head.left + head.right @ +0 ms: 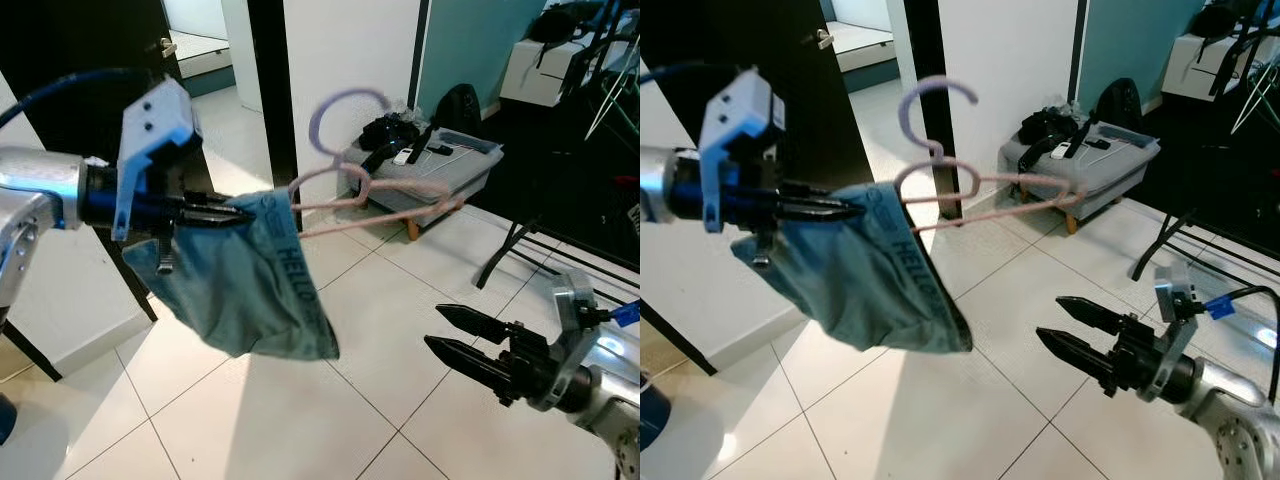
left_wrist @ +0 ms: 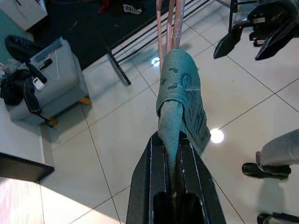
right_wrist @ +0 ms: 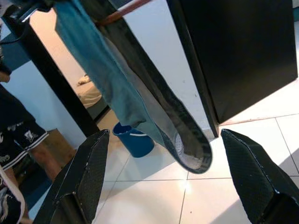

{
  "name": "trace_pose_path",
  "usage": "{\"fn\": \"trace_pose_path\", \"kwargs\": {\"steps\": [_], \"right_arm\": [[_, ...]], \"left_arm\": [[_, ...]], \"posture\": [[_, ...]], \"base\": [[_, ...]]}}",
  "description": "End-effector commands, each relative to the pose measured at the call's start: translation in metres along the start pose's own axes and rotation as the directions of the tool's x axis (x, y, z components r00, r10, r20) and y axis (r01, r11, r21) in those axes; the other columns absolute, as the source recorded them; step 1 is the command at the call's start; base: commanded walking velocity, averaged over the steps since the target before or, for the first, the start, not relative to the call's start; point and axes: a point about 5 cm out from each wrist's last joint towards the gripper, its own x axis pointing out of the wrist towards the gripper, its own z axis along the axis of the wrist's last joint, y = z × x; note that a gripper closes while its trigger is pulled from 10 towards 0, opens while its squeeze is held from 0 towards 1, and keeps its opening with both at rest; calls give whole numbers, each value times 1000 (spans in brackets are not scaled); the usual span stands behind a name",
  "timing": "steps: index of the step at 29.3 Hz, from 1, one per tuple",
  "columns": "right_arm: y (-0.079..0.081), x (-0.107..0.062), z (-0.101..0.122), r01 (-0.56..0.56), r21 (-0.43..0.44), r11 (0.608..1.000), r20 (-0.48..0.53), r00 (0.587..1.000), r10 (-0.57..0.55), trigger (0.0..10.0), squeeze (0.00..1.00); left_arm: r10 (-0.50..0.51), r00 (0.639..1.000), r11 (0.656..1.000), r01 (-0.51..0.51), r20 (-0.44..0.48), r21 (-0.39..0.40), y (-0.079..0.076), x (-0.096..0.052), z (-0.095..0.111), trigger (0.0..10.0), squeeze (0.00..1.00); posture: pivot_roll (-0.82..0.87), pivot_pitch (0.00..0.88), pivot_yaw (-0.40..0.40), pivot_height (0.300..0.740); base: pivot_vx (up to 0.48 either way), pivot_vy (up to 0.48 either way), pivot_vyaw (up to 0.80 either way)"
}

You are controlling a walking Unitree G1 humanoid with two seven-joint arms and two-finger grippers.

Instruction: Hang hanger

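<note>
A pink plastic hanger [image 1: 370, 195] with a lilac hook [image 1: 340, 110] is held out level in mid-air, a teal garment [image 1: 250, 290] draped over its near end. My left gripper [image 1: 215, 210] is shut on the garment and the hanger end, seen close up in the left wrist view as teal cloth [image 2: 180, 93] between the fingers [image 2: 145, 186]. My right gripper [image 1: 450, 335] hovers low at the right, open and empty, below and to the right of the garment [image 3: 126, 93].
A black drying rack [image 1: 560, 250] stands at the right. A grey box [image 1: 430, 175] with dark items sits by the white wall. A dark door [image 1: 90, 50] is at the left. A blue bucket [image 3: 133, 137] and a person's legs [image 3: 18, 140] are behind the garment.
</note>
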Motion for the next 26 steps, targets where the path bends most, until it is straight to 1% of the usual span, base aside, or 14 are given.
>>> {"fn": "trace_pose_path", "kwargs": {"steps": [1,2,3,6,7,9,11,17,18,19,21,23,24,26], "right_arm": [[-6,5,-7,47,22,999,-6,999,-47,10000,0],[-6,5,-7,47,22,999,-6,999,-47,10000,0],[-10,6,-10,77,20,997,-27,997,-77,10000,0],[-12,7,-14,105,16,994,-53,993,-105,10000,0],[-13,10,-19,116,13,993,-111,987,-113,10000,0],[-13,10,-19,116,13,993,-111,987,-113,10000,0],[-10,18,-31,100,-22,995,-236,966,-102,10000,0],[-8,21,-34,89,-36,995,-272,958,-96,10000,0],[-3,28,-39,60,-54,997,-309,948,-74,10000,0],[2,37,-42,27,-59,998,-330,943,-45,10000,0],[7,45,-45,-3,-62,998,-344,939,-19,10000,0],[7,45,-45,-3,-62,998,-344,939,-19,10000,0],[10,51,-47,-19,-64,998,-350,937,-5,10000,0],[10,51,-47,-19,-64,998,-350,937,-5,10000,0]], "left_arm": [[-26,997,1000,25,66,13,-1,-3,10,2314,0],[-26,997,1000,25,66,13,-1,-3,10,2314,0],[-38,995,999,37,90,17,-2,-4,14,3725,0],[-48,992,999,46,113,21,-3,-4,18,4039,0],[-51,989,999,49,138,24,-3,-4,23,4863,0],[-51,989,999,49,138,24,-3,-4,23,4863,0],[-57,985,998,53,161,34,-3,-4,29,5882,0],[-59,984,998,54,166,37,-3,-4,30,5882,0],[-61,983,998,55,172,41,-3,-3,32,8235,0],[-62,982,998,55,179,43,-4,-1,33,8902,0],[-66,981,997,58,185,47,-4,0,34,9216,0],[-66,981,997,58,185,47,-4,0,34,9216,0],[-69,979,997,60,191,49,-4,1,36,10000,0],[-69,979,997,60,191,49,-4,1,36,10000,0]], "posture": [[-87,0,88,731],[-87,0,88,731],[-87,0,88,731],[-84,0,85,731],[-84,0,85,731],[-84,0,85,731],[-84,0,81,731],[-84,0,83,731],[-86,0,84,731],[-85,0,83,731],[-86,0,84,731],[-86,0,84,731],[-86,0,84,731],[-86,0,84,731]], "base": [[0,0,0],[0,0,0],[0,0,0],[0,0,0],[0,0,0],[0,0,0],[0,0,0],[0,0,0],[0,0,0],[0,0,0],[0,0,0],[0,0,0],[0,0,0],[0,0,0]]}}
